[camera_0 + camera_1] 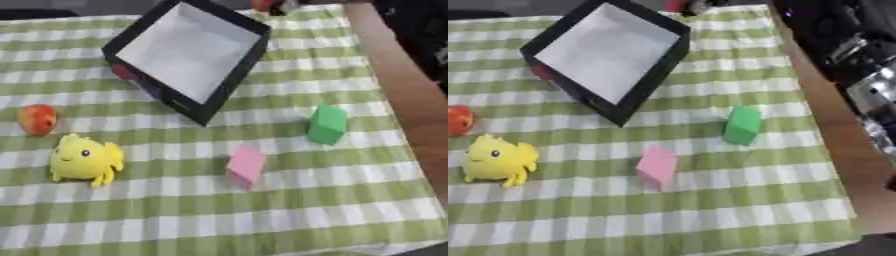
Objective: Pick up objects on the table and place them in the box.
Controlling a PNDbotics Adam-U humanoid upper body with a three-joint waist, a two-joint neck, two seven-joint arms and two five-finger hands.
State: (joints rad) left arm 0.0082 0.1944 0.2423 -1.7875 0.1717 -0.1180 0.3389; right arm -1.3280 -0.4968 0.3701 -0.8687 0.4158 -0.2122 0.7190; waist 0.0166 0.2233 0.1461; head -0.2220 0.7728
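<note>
Across the checked cloth (219, 220), four things wait and the box (188, 50) at upper centre sits empty.

Pink block (246, 165) lies centre frame, green block (328, 124) to its right, both well apart from the box and from each other; they look light and stiff, with flat faces, so I'd say opposite sides are the place to take hold. Yellow plush (84, 159) at the left looks soft and squashy, best taken round its body. Just above it the red-orange fruit (38, 119) is round and smooth, likely to roll or slip, so cup it. And the hands? A dark and silver arm (877, 95) shows at the right edge of the right eye view, and part of a hand with a red thing at the top edge. No hand shows clearly in either view, so whether fingers are spread or curled I cannot tell, and nothing on the cloth is being touched.
</note>
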